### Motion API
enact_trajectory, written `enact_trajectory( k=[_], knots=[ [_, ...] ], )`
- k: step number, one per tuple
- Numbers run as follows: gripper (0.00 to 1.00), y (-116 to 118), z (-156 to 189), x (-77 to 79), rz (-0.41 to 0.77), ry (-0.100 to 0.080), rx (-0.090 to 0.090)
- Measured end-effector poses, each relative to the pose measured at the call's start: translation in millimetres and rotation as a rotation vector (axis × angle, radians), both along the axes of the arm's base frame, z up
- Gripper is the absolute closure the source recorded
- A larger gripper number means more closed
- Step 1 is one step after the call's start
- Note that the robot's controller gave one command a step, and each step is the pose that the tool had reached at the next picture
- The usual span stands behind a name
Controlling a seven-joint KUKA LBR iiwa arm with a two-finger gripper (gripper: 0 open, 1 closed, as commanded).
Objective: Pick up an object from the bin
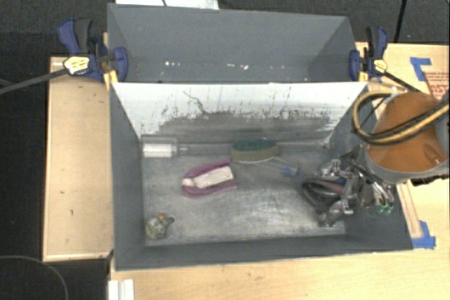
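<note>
Nearest the camera, in the front left corner of the grey metal bin (260, 211), lies a small knobbly object (159, 225), dull metallic with a touch of yellow, alone and well apart from everything else. Behind it, toward the middle of the floor, rests a pink and purple object (208, 179), an elongated oval with a pale strip along its top, lying flat and slightly tilted. Along the foot of the scratched back wall lie a clear tube (159, 149) on the left, on its side, and a flat round green object (254, 148) near the centre, with a thin pale handle trailing to its right. A tiny blue piece (290, 171) sits just to the right of that handle's end. At the right side of the bin the arm reaches in, its wrist under an orange cover (411, 133) with yellow and black cables (365, 116) looped above it. The gripper (339, 201) is down near the floor at the front right; whether it is open or closed cannot be told. Directly at its left, touching or just beneath it, lies a dark looped object (316, 191) of curved black bands, the thing closest to the gripper; contact cannot be confirmed.
</note>
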State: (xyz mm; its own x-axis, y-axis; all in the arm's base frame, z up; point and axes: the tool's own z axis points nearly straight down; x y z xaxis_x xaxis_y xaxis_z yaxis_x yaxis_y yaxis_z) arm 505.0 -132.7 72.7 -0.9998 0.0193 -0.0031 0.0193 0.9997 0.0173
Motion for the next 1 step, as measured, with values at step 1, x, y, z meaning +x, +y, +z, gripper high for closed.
enact_trajectory(
  k=[1],
  knots=[
    [1.00, -9.5, 180.2, 0.9, 0.079, -0.008, -0.020]
  ],
)
